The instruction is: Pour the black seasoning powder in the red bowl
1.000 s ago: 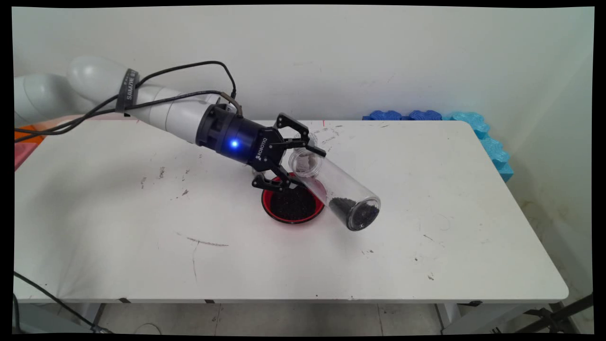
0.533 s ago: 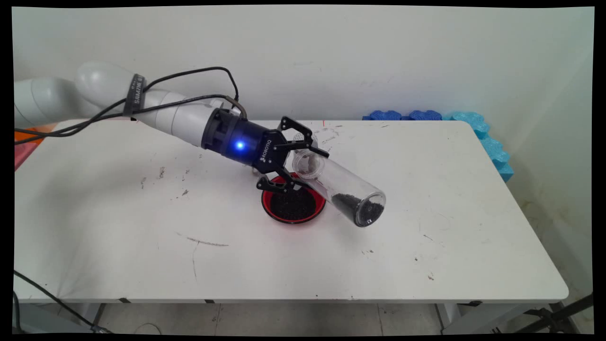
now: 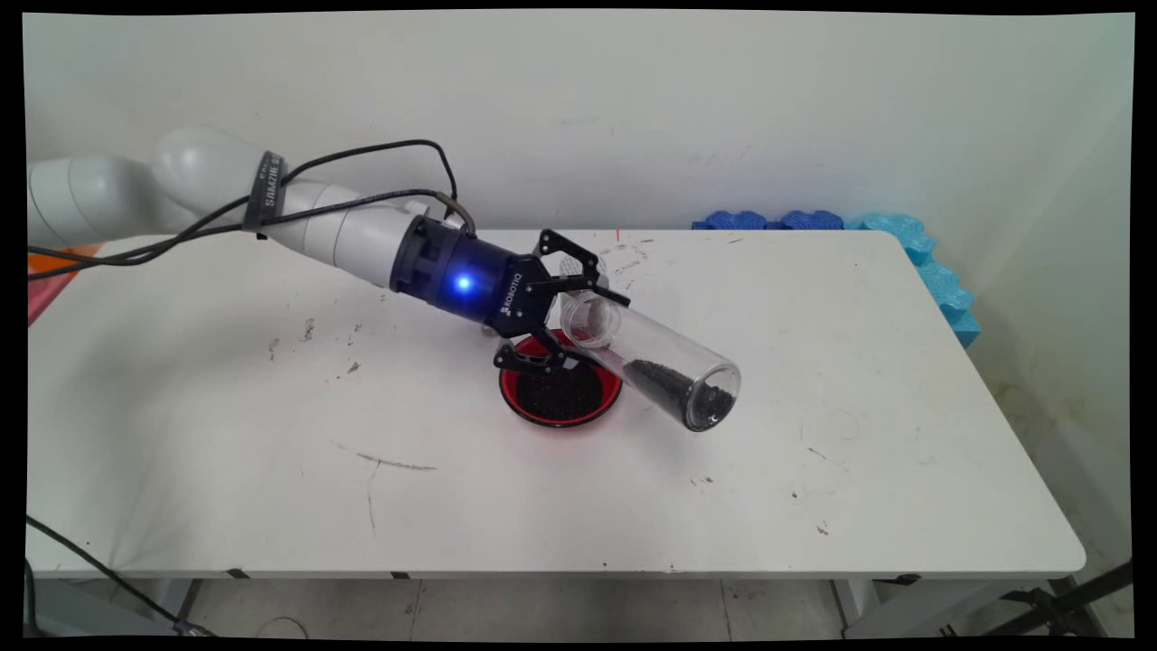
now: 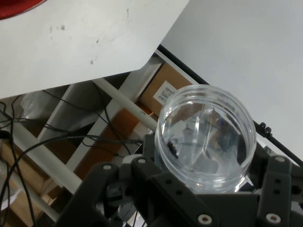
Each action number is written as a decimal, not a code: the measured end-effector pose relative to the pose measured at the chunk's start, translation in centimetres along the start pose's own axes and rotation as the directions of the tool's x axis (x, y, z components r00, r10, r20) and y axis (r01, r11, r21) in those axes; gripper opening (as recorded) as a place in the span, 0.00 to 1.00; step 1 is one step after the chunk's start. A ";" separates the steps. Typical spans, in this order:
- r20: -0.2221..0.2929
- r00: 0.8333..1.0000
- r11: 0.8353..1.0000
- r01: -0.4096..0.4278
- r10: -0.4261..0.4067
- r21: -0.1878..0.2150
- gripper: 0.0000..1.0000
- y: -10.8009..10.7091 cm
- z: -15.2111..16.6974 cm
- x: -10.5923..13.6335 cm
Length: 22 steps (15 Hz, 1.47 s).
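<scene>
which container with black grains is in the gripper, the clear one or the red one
The clear jar: the gripper clamps it near its mouth, tilted above the table. The red dish sits flat on the table.

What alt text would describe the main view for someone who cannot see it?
A robot's black gripper holds a clear tube, tilted with black grains at its lower end, above a red dish of black grains on a scuffed white table.

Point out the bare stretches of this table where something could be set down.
The table is bare along its near edge, in front of the red dish, and on its right half, past the clear jar to the blue foam. The left side below the arm is free too. The middle is crowded: the gripper holds the jar tilted over the dish.
</scene>
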 end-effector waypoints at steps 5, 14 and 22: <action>-0.002 0.999 0.999 0.035 -0.035 -0.002 0.00 -0.4 0.1 0.3; -0.011 0.996 0.996 0.087 -0.087 -0.003 0.00 -1.4 -0.1 0.8; -0.030 0.991 0.991 0.133 -0.133 -0.015 0.00 -1.6 -0.1 1.5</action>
